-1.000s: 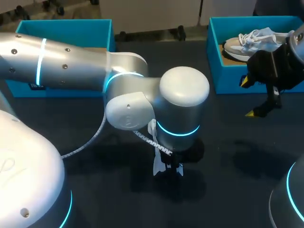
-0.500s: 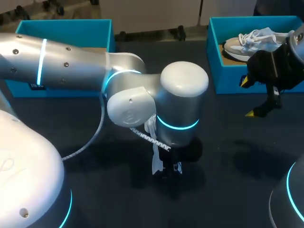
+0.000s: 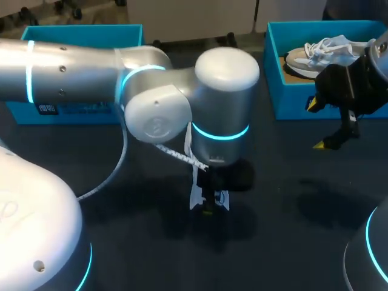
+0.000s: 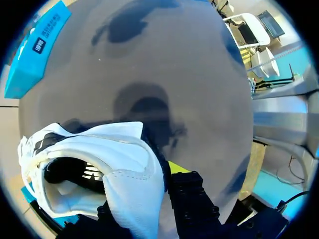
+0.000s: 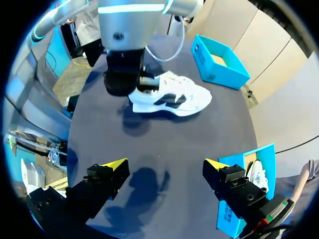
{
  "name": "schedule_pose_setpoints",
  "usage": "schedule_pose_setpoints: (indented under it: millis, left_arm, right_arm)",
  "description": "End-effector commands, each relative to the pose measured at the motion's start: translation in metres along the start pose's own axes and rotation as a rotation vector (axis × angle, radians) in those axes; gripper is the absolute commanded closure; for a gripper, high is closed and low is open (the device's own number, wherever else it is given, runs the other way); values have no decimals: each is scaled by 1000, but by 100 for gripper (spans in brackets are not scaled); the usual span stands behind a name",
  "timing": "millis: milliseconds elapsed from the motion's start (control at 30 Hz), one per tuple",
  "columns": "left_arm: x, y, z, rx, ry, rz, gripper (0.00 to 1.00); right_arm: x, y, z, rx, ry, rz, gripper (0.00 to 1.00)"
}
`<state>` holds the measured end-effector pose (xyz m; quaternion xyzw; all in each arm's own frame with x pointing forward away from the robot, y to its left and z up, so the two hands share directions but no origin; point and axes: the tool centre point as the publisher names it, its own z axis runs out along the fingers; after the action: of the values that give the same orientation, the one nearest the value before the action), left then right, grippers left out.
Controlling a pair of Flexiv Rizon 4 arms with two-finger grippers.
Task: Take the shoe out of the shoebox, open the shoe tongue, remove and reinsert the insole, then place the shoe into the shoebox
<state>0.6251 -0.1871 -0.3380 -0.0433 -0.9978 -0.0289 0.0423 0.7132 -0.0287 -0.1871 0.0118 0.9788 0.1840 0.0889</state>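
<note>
Two teal boxes stand at the far edge of the dark surface (image 3: pixel 291 200): the left shoebox (image 3: pixel 85 33), and the right shoebox (image 3: pixel 291 103) with a grey shoe (image 3: pixel 315 54) inside. At mid-surface, well apart from both boxes, the left gripper's (image 4: pixel 159 174) fingers pinch the white shoe (image 5: pixel 172 97) at its heel collar. The right gripper (image 5: pixel 164 172) hangs with fingers spread wide, holding nothing, in front of the right shoebox.

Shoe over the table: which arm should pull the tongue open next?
Right, probably. The left gripper is clamped on the shoe's heel end, lifting it off the table; the right gripper is open, empty and faces the shoe.
</note>
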Motion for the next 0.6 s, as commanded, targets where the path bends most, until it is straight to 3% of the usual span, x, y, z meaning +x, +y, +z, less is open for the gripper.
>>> schedule_pose_setpoints:
  millis: [33, 400, 600]
  left_arm:
    - [4, 23, -65, 15, -27, 11, 100]
    - [-5, 27, -141, 28, -10, -4, 100]
    - [-9, 26, -154, 40, -58, -35, 100]
  right_arm:
    - [-1, 1, 1, 2, 1, 1, 0]
    - [-1, 1, 1, 2, 1, 1, 0]
    - [-1, 1, 1, 2, 1, 1, 0]
